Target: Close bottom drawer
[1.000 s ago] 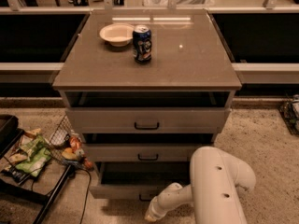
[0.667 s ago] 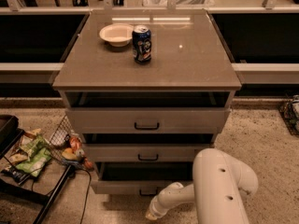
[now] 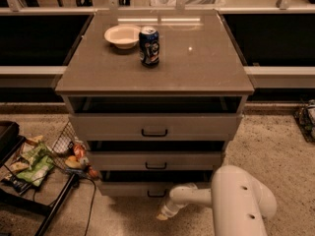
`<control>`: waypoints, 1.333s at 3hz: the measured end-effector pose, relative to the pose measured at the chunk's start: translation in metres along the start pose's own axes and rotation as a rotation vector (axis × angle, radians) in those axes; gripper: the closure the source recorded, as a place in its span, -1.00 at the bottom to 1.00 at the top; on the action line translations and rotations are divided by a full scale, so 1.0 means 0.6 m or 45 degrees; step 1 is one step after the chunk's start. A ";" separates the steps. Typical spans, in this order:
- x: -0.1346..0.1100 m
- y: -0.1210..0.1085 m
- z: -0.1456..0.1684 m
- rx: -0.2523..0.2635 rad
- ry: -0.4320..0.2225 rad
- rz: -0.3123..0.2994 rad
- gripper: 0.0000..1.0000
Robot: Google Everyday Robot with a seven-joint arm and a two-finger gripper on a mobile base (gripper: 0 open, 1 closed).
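Observation:
The bottom drawer (image 3: 128, 189) is the lowest and narrowest of the cabinet's three grey-beige fronts, with a small dark bar handle (image 3: 156, 194). It stands slightly pulled out, with a dark gap above its front. My gripper (image 3: 165, 212) sits at the end of the white arm (image 3: 236, 200), low near the floor, just below and in front of the drawer's handle. Whether it touches the drawer front I cannot tell.
The middle drawer (image 3: 155, 160) and top drawer (image 3: 154, 127) also stand partly open. A white bowl (image 3: 122, 35) and a blue can (image 3: 148, 45) stand on the cabinet top. A wire basket with snack bags (image 3: 34, 161) and a cable lie on the floor at left.
My gripper and arm have moved in toward the bottom drawer's front. The dark gap above that drawer looks narrower than before.

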State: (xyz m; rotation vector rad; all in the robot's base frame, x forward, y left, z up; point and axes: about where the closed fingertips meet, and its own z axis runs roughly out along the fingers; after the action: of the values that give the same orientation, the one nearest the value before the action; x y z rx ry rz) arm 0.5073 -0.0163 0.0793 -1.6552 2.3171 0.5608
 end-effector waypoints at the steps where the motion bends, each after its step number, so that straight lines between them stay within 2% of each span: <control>1: -0.008 -0.050 -0.010 0.020 -0.004 -0.030 1.00; 2: -0.019 -0.112 -0.031 0.059 -0.008 -0.072 1.00; 4: -0.019 -0.112 -0.031 0.059 -0.008 -0.072 1.00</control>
State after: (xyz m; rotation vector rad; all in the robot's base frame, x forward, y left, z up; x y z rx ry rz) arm 0.5749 -0.0341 0.0891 -1.6898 2.2532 0.4964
